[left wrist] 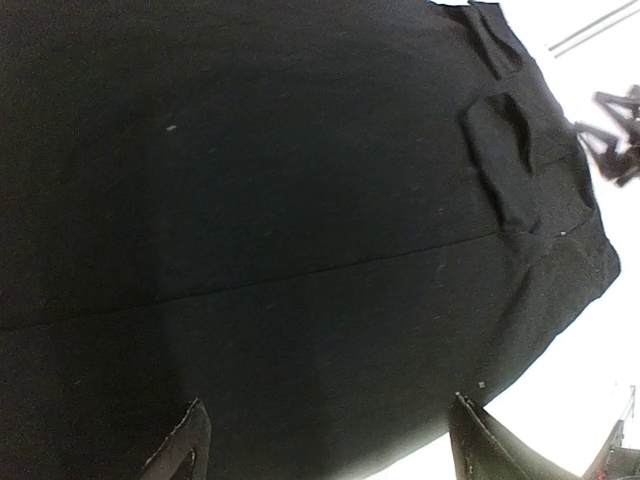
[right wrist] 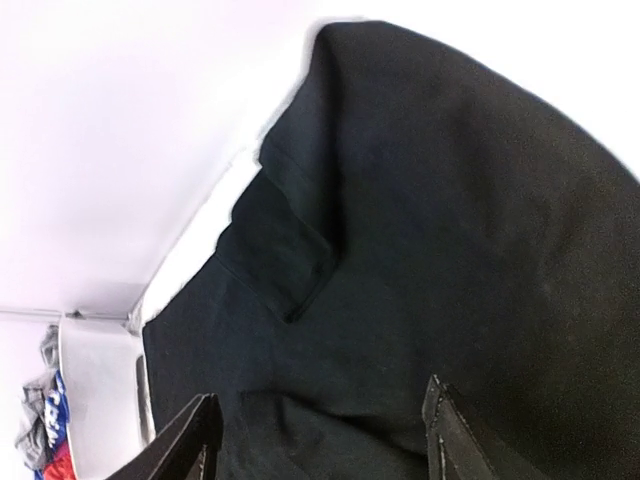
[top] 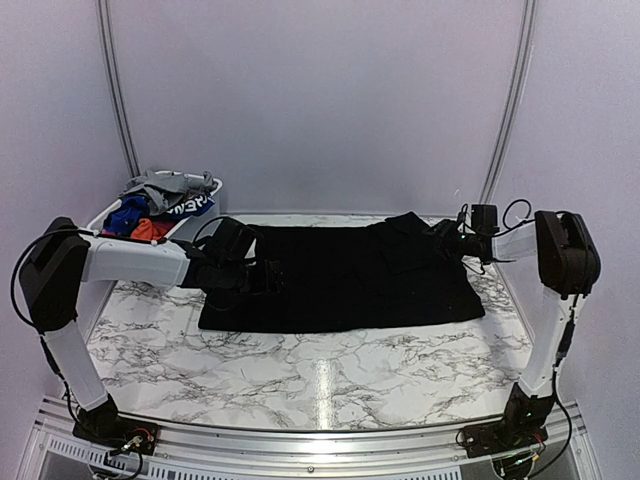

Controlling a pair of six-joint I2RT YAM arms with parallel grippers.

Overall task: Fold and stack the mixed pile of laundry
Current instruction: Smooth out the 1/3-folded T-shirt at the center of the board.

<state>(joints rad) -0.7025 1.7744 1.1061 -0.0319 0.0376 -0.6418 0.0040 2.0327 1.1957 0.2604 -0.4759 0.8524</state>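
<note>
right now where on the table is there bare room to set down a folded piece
Bare marble table runs between the black garment and the arm bases. Crowded: far left, by the white basket and left gripper.

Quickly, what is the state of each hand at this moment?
Left hand: open, holding nothing, above the black garment.
Right hand: open, holding nothing, above the same garment.

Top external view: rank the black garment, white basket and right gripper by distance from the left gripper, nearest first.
1. Black garment: lies right under the left gripper.
2. White basket: behind it, at the far left.
3. Right gripper: across the garment, far right.
</note>
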